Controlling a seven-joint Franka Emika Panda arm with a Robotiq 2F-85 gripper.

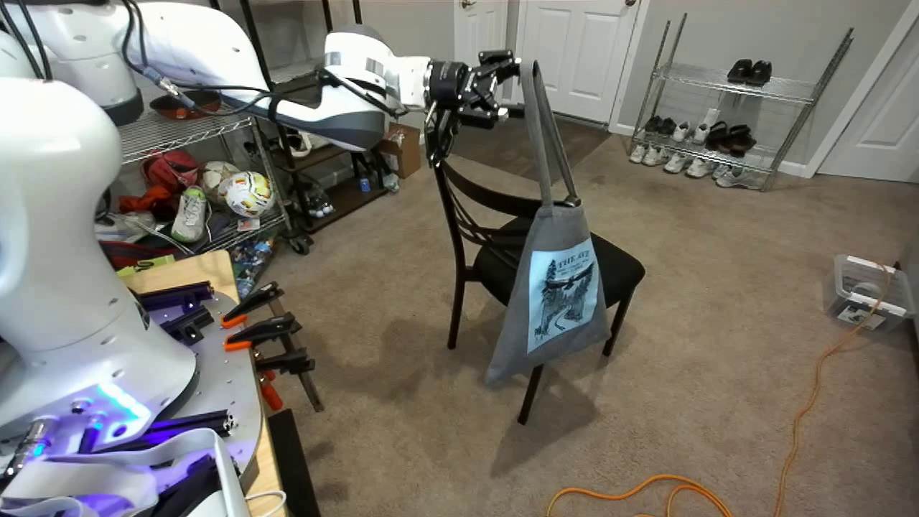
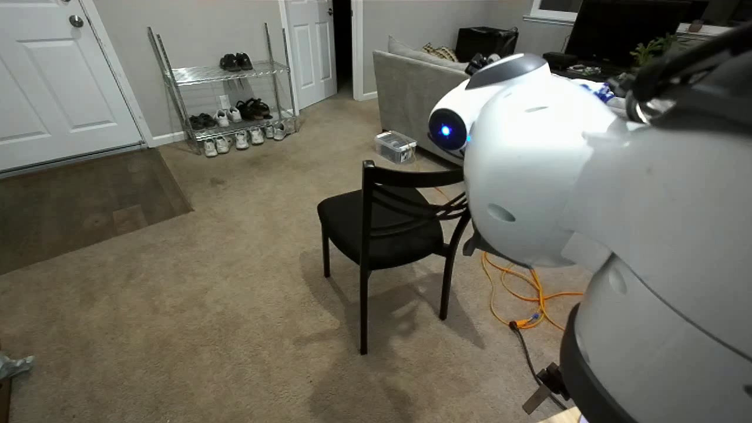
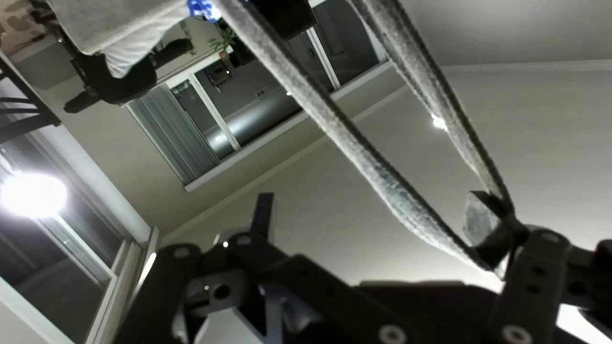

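Matt cloth bag (image 1: 553, 291); smooth, glossy, plastic-looking arm (image 1: 201, 50); rough, matt carpet (image 1: 696, 345); in an exterior view, at two o'clock, a rack (image 1: 696, 75) of shiny metal wire

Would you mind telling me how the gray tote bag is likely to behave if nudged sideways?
The gray tote bag would probably swing, since it hangs by long straps from one finger of the gripper. Looking like soft fabric, it may fold where pushed. With no obvious bulges, it is probably fairly light.
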